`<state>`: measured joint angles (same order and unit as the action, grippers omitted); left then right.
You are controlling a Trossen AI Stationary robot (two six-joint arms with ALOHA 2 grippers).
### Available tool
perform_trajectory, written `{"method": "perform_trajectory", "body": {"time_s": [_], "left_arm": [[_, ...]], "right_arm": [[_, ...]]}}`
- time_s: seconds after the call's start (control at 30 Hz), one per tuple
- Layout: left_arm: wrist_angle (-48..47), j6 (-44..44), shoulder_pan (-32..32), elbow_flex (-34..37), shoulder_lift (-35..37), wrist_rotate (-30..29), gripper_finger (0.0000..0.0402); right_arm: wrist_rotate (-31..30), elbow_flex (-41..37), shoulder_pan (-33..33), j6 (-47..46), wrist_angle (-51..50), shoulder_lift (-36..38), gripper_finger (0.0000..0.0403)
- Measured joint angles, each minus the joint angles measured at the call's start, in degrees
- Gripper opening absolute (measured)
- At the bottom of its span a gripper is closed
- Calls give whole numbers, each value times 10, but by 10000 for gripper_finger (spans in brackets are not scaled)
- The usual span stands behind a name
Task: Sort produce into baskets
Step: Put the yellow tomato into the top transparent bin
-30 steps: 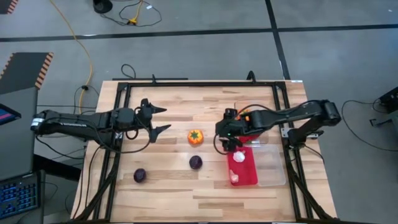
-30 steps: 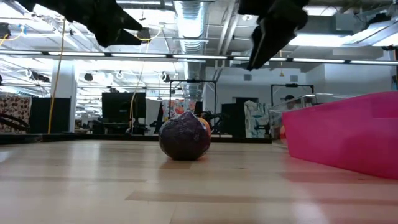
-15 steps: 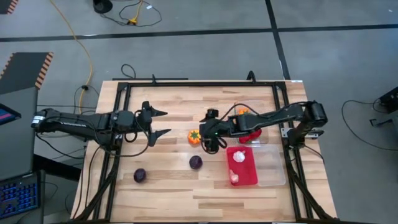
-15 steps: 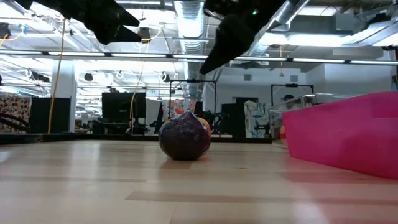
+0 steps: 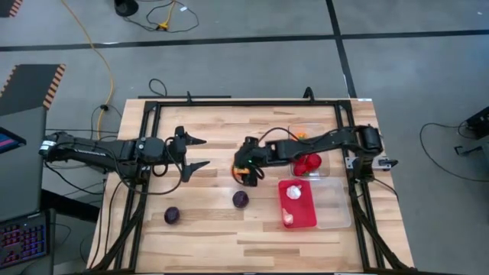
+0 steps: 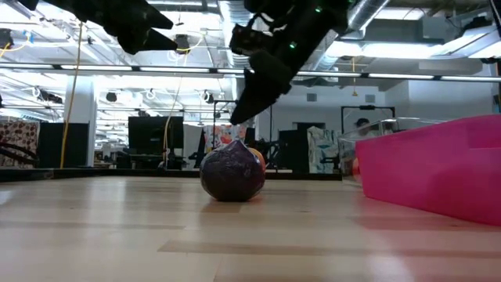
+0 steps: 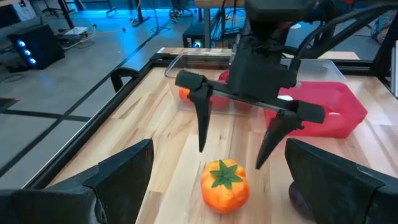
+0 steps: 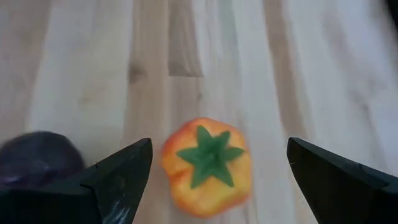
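Note:
An orange piece with a green top (image 8: 208,162) stands on the wood table; it also shows in the left wrist view (image 7: 225,182). My right gripper (image 7: 230,158) is open just above it, fingers pointing down on either side, touching nothing; in the high view it (image 5: 244,164) covers most of the piece. My left gripper (image 5: 200,153) is open and empty to the left of it. Two dark purple balls (image 5: 240,199) (image 5: 172,215) lie nearer the near edge. The red tray (image 5: 306,218) holds two white garlic bulbs (image 5: 293,192).
A clear tray (image 5: 336,206) stands right of the red tray. Another clear tray (image 5: 325,149) at the far right holds red round pieces (image 5: 308,164). A black frame (image 5: 145,183) rims the table. The right-hand purple ball (image 6: 232,172) stands before the low camera.
My right gripper has gone from above the red tray toward the table's left and come down a little, ending over the orange piece, still open. The produce has stayed in place.

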<state>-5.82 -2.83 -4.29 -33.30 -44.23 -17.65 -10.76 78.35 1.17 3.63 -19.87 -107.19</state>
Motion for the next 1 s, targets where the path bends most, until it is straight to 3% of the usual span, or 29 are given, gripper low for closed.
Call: {"method": "perform_trajectory", "body": {"time_s": [0.27, 0.67, 1.0], "left_arm": [[-18, -10, 0, 0, 0, -8, 351], [-29, -15, 0, 0, 0, -10, 351], [-29, -15, 0, 0, 0, -10, 351]], "right_arm": [[88, 113, -31, 2, -126, -69, 383], [93, 184, -43, 29, -230, -159, 382], [93, 184, -43, 28, -247, -159, 365]]}}
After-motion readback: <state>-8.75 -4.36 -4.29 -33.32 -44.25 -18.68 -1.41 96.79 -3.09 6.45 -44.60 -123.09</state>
